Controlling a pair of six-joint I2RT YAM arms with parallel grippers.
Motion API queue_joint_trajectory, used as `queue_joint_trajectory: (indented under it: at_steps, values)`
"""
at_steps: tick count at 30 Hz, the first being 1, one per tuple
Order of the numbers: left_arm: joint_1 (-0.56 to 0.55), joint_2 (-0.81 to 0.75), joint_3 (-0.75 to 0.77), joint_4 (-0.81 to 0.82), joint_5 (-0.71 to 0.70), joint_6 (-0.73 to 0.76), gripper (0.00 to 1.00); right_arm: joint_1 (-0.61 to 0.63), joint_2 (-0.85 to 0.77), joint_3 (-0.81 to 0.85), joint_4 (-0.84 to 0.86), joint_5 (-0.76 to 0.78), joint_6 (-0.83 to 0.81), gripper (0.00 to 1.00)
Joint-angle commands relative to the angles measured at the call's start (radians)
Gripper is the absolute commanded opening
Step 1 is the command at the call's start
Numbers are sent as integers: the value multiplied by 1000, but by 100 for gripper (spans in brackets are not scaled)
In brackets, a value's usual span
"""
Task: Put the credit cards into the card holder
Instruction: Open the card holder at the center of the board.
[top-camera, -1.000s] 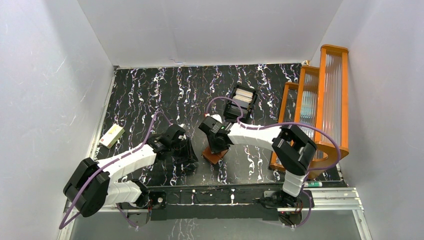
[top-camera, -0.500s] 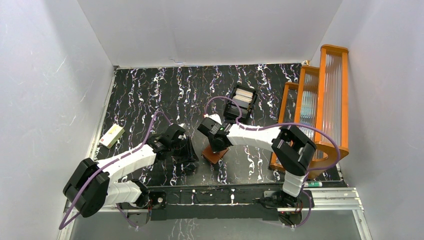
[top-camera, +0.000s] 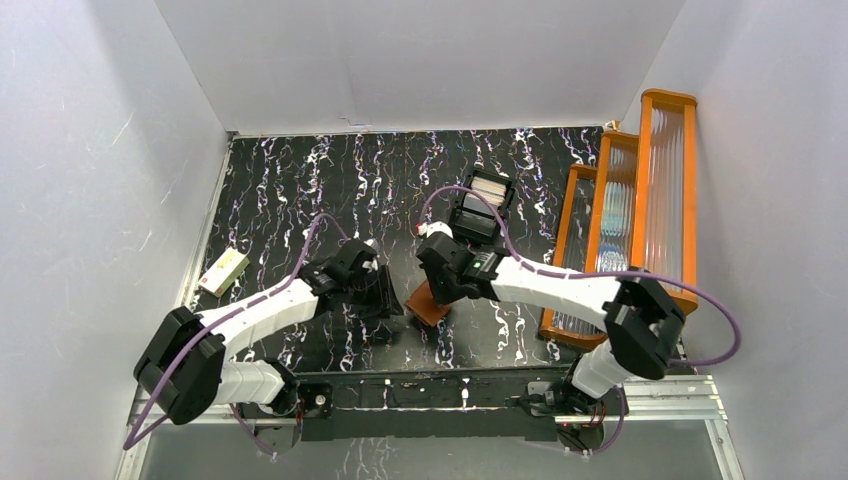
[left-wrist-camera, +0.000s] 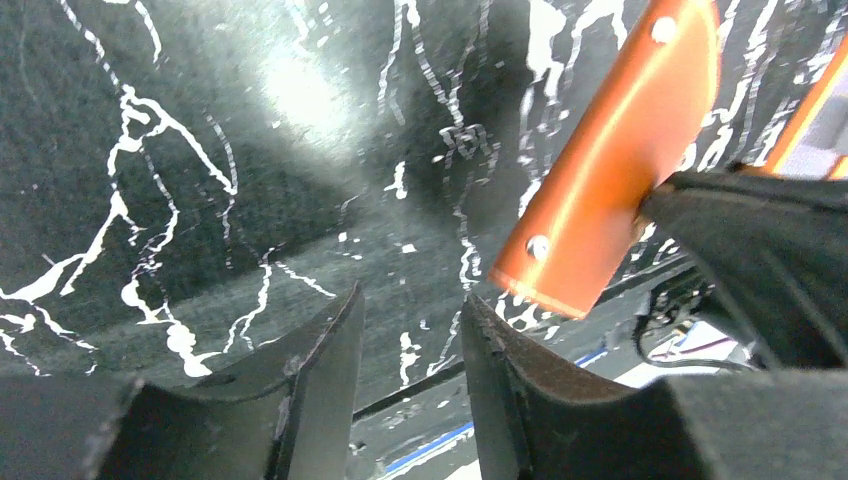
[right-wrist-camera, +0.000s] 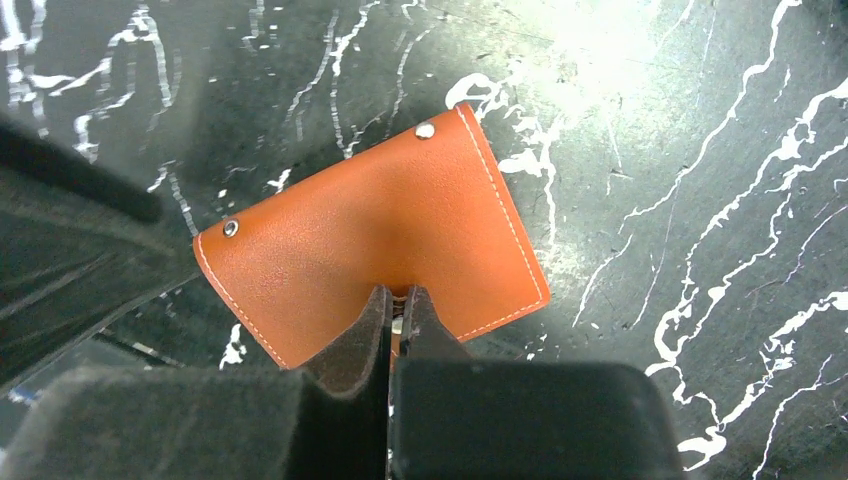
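Plainly, we see the right gripper (right-wrist-camera: 398, 308) clenched on the card holder (right-wrist-camera: 370, 235), its two black fingers pinched over the middle of the near long edge. The holder is a folded rectangle of smooth orange-brown leather with pale stitching round the border and two metal rivets at the corners of its far long edge. Its long axis runs slantwise across the wrist view, rising to the right, with the riveted edge pointing away from the fingers. We see it held above the black, white-veined felt mat (top-camera: 300, 190).

It is on the near side of the black compartmented tray (top-camera: 468, 222), which has white cards (top-camera: 488, 188) in its far end. Near-left of the tray, the left gripper (left-wrist-camera: 410, 350) hangs released, a narrow gap between its fingers (left-wrist-camera: 320, 380) and nothing in it. Orange ribbed racks (top-camera: 665, 180) stand just right of the tray. A cream box (top-camera: 224, 271) lies well to the tray's left, at the mat's edge, with bare mat between them.
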Motion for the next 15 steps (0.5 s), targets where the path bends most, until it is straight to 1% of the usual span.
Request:
queue_joint_trajectory:
  at_steps: [1, 4, 9, 13, 15]
  values:
    - [20, -14, 87, -42, 11, 47, 43, 5, -110, -50, 126, -69, -76, 0]
    - [52, -38, 76, 45, 141, 64, 53, 5, -151, -74, 151, -97, -97, 0]
    - [67, -44, 67, 121, 243, 93, 60, 6, -191, -87, 178, -141, -120, 0]
    - [67, -62, 73, 126, 264, 86, 65, 5, -206, -91, 177, -143, -133, 0]
    - [67, -89, 86, 78, 229, 81, 66, 6, -213, -95, 168, -131, -134, 0]
